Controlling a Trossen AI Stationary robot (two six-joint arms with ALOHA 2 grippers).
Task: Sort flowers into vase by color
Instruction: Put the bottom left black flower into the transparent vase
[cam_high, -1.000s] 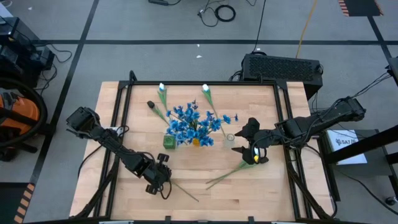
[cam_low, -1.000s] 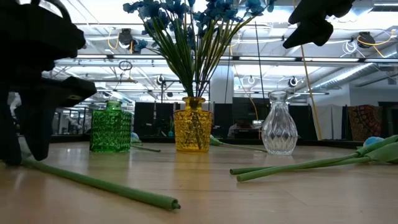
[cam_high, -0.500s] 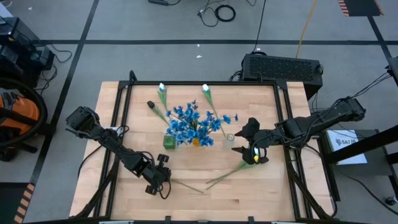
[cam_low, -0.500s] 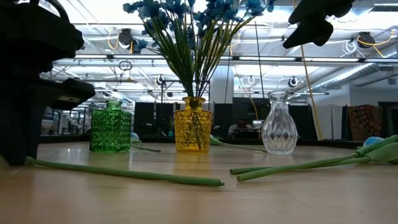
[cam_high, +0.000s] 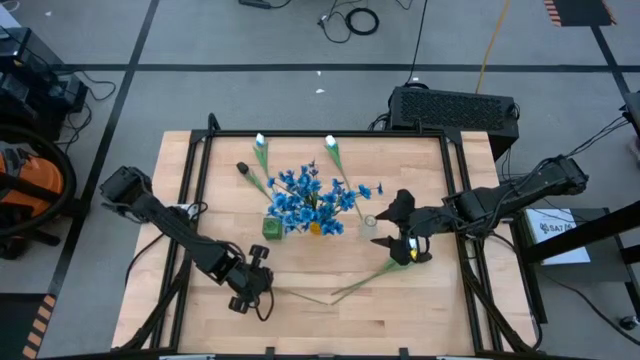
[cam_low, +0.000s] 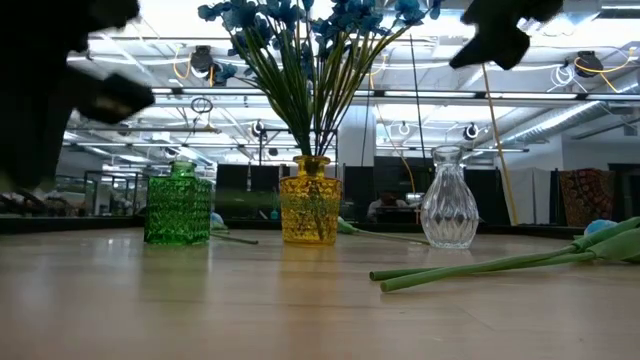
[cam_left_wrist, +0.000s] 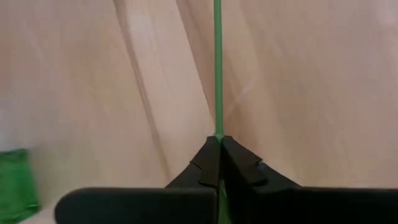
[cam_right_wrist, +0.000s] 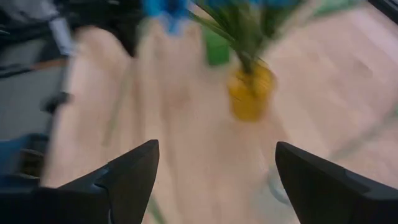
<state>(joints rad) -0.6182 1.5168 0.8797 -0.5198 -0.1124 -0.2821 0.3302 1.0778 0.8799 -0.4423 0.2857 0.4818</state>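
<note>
My left gripper (cam_high: 258, 291) is near the table's front left, shut on a thin green flower stem (cam_high: 300, 297) that runs out toward the right; its head is hidden. Blue flowers (cam_high: 305, 195) stand in the yellow vase (cam_low: 310, 212), between a green vase (cam_low: 179, 207) and a clear vase (cam_low: 447, 202). My right gripper (cam_high: 405, 240) hangs open above the table's right half, over two more stems (cam_low: 490, 265) lying on the wood. Two white tulips (cam_high: 260, 142) (cam_high: 331, 144) and a dark bud (cam_high: 241, 168) lie at the far side. My left gripper pinches the bare green stem (cam_left_wrist: 218, 132) between its two fingertips (cam_left_wrist: 239, 163). The fingers slant steeply down, and the stem runs straight on ahead of them. The stem is lifted clear of the table; the low view shows nothing of it on the wood.
Black rails (cam_high: 196, 190) frame the wooden table top on the left, right and far sides. A black box (cam_high: 455, 108) sits beyond the far right corner. Bare wood (cam_high: 380, 325) lies along the near edge.
My left gripper has risen with the green stem. The stem lay on the table pointing toward the near right; its free end swung toward the right edge, then the whole stem came up off the wood. My right gripper has stayed where it was.
</note>
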